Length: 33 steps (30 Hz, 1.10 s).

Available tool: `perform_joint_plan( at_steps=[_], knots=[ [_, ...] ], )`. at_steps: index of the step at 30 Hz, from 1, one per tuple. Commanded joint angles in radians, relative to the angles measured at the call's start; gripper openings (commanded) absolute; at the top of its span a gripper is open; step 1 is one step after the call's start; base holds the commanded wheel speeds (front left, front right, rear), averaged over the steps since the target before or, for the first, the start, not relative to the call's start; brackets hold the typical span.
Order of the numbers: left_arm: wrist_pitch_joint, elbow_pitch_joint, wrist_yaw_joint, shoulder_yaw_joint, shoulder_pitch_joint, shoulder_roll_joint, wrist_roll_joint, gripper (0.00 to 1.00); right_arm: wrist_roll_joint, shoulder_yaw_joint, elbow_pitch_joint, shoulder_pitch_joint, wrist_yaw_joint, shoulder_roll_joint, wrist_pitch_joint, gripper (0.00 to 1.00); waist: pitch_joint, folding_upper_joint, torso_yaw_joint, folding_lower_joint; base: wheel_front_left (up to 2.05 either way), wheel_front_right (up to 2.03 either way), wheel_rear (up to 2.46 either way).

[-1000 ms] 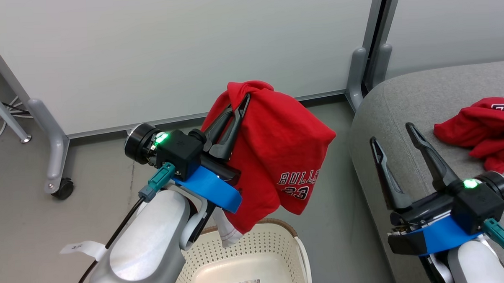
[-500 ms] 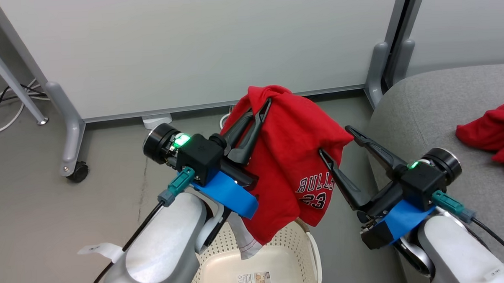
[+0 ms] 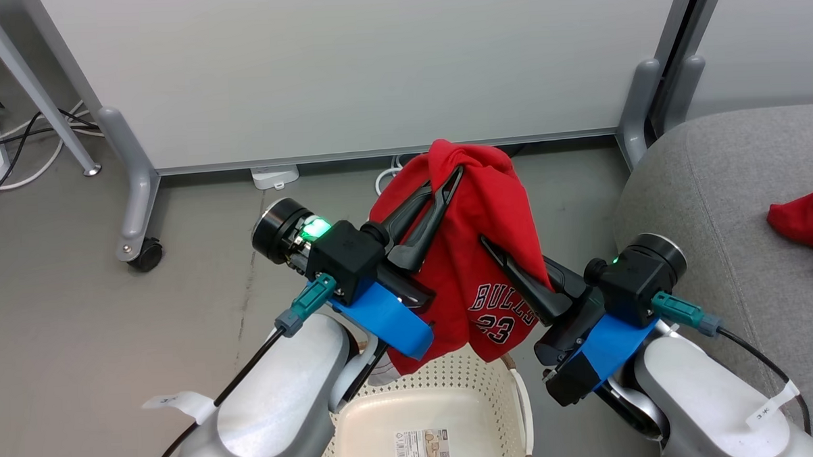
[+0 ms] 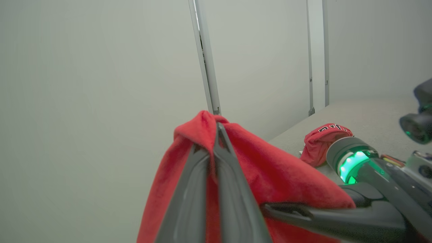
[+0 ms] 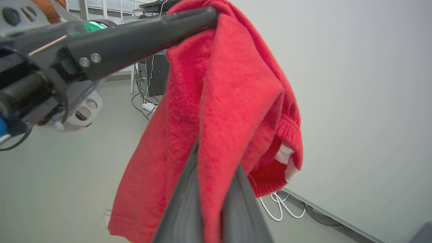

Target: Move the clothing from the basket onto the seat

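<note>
Grey floor (image 3: 78,321) below white partition panel (image 3: 374,67); hanging over cream perforated oval plastic basket (image 3: 452,382): soft red "BULLS 23" jersey (image 3: 469,267); pinched at top fold by left gripper (image 3: 445,180), fingers fully closed on cloth; pinched at side fold by right gripper (image 3: 495,249), fingers near together with fabric between. Hold right grip firm and open left; raise hem clear of rim; swing right, arms level; lower onto big grey fabric sofa (image 3: 716,177) beside second red garment (image 3: 808,214); release right grip only once resting.
</note>
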Motion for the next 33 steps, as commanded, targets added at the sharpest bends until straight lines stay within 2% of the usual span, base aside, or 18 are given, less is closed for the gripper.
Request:
perform_joint_plan(
  at_steps=[1, 12, 14, 26, 33],
  knots=[
    [-0.005, 0.003, -0.001, 0.002, -0.017, 0.004, 0.000, 0.00, 0.003, 0.001, 0.001, -0.015, 0.000, 0.004, 0.000, 0.00, 0.000, 0.0000, -0.001, 0.0000, 0.00, 0.00, 0.00],
    [-0.005, 0.010, -0.001, 0.005, -0.017, 0.002, 0.003, 0.00, -0.014, -0.026, -0.016, 0.008, 0.000, 0.010, 0.000, 0.00, 0.004, 0.0000, -0.010, 0.0000, 0.00, 0.00, 0.00],
    [-0.005, 0.011, -0.001, 0.010, -0.017, -0.002, 0.007, 1.00, -0.020, -0.039, -0.020, 0.014, 0.000, 0.013, 0.000, 0.00, 0.005, 0.0000, -0.011, 0.0000, 0.00, 0.00, 0.00],
    [-0.005, 0.016, -0.001, 0.018, 0.012, 0.001, 0.029, 1.00, -0.091, -0.223, -0.043, 0.065, 0.000, 0.049, 0.000, 0.00, 0.013, 0.0000, -0.026, 0.0000, 0.00, 0.00, 0.00],
    [-0.005, 0.013, -0.001, 0.009, 0.029, 0.011, 0.037, 1.00, -0.127, -0.303, -0.067, 0.104, 0.000, 0.065, -0.001, 0.00, 0.034, 0.0000, -0.084, 0.0000, 0.00, 0.00, 0.00]
  ],
)
